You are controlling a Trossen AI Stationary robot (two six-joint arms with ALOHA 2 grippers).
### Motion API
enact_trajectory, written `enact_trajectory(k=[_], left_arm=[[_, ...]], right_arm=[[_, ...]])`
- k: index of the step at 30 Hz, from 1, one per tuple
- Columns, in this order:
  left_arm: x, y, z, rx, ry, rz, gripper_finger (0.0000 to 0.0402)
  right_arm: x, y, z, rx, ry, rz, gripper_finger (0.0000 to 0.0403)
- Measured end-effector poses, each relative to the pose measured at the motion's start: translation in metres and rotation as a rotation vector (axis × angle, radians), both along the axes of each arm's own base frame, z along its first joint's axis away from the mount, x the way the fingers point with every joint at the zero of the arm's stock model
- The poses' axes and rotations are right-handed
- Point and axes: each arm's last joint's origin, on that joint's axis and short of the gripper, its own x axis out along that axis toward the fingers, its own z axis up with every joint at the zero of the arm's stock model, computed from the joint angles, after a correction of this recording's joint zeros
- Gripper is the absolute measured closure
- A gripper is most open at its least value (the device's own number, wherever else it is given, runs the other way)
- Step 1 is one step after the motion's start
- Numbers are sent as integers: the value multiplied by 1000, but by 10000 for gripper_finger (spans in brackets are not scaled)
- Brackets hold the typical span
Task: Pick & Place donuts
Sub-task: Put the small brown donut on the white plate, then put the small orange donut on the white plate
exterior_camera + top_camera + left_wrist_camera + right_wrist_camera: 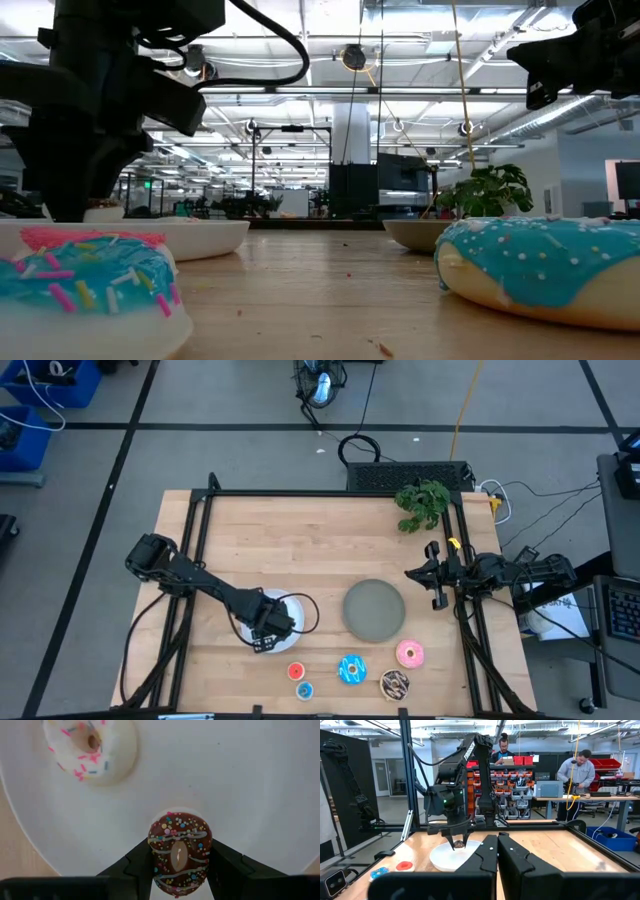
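My left gripper (179, 857) hangs over the near part of the round white plate (288, 610) and is shut on the tiny brown sprinkled donut (179, 851). A tiny whitish-pink donut (92, 745) lies flat on the same plate. On the table near the front edge lie the tiny red donut (296, 671), the tiny blue donut (305, 690), the large blue donut (352, 669), the large brown sprinkled donut (395, 682) and the large pink donut (410, 653). My right gripper (497, 840) waits shut at the table's right side, touching nothing. My left gripper pinches the tiny brown donut by its two outer sides (156, 855), one finger on each, coming from above and pointing down. The ring's hole is squeezed to a narrow slit. The donut faces the camera, just over the white plate's surface; I cannot tell whether it touches it.
The round grey plate (375, 608) sits right of the white plate, with nothing on it. A green plant (422, 503) stands at the far right corner. A dark frame (330, 493) borders the table. People stand at benches beyond the table in the right wrist view.
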Motion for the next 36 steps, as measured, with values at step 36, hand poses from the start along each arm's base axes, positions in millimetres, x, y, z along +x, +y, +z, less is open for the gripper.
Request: enact_trajectory(k=[36], left_arm=[[38,-26,83,-114,-191,157,120]], right_arm=[[0,0,0,0,0,0,403]])
